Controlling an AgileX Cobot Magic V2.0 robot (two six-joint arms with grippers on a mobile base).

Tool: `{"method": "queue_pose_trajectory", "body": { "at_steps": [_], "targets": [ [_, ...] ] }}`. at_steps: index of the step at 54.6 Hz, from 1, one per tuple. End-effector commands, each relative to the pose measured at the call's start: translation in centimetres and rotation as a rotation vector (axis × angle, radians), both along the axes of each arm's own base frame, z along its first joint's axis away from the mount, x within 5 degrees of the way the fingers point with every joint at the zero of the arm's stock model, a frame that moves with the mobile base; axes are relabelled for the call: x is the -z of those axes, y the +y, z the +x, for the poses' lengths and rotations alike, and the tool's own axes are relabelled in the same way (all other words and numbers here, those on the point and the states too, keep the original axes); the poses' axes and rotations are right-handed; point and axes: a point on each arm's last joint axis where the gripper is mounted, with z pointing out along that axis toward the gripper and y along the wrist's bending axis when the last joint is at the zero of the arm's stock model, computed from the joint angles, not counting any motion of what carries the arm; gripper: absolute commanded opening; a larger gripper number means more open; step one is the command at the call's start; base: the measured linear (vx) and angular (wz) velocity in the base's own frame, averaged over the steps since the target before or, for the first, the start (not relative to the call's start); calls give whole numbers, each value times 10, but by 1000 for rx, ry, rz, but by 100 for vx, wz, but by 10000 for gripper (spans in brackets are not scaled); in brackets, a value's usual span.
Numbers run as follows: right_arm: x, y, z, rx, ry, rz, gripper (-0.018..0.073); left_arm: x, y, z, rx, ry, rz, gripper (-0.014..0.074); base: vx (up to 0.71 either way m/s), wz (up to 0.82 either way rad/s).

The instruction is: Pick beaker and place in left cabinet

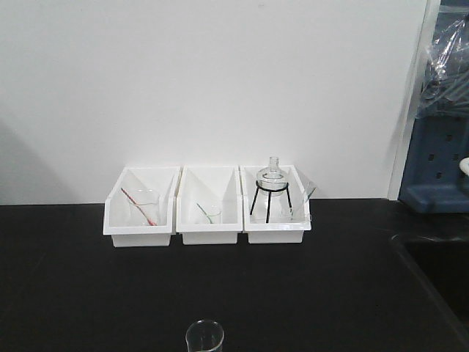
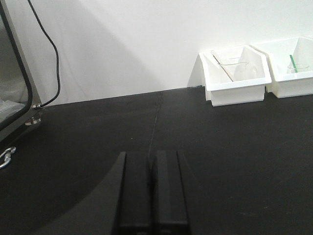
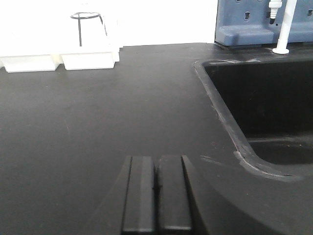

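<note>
At the far left of the left wrist view we see a grey edge with a dark pane. It may be the left cabinet [image 2: 12,83], but so little shows that we cannot be sure. A black cable [image 2: 55,63] hangs beside it.

The left end effector [image 2: 152,159] sits low over the black tabletop [image 1: 88,293]. Its two fingers are pressed together and hold nothing.

Three white bins stand in a row by the wall. The left bin [image 1: 139,233] holds a glass with a red rod. The middle bin [image 1: 209,235] holds a small glass with a green rod. The right bin [image 1: 275,233] holds a round flask [image 1: 272,176] on a black stand.

The beaker [image 1: 204,336] stands alone at the near edge of the tabletop, well apart from the bins.

The right end effector [image 3: 156,161] is also squeezed closed and holds nothing. The sink [image 3: 230,127] is to its right.
</note>
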Motion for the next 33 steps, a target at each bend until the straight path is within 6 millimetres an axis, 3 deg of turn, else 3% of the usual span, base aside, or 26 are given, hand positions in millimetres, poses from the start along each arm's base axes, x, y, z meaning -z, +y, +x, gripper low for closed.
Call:
{"method": "queue_pose_trajectory", "body": {
  "at_steps": [1, 16, 33],
  "targets": [
    [-7, 0, 0, 1, -93, -5, -8, -14, 0, -2, -5, -111, 8, -6, 0, 0],
    [-9, -1, 1, -5, -116, -88, -8, -14, 0, -2, -5, -111, 8, -6, 0, 0],
    [-26, 1, 1, -15, -295, -84, -8, -14, 0, -2, -5, -111, 8, -6, 0, 0]
  ]
}}
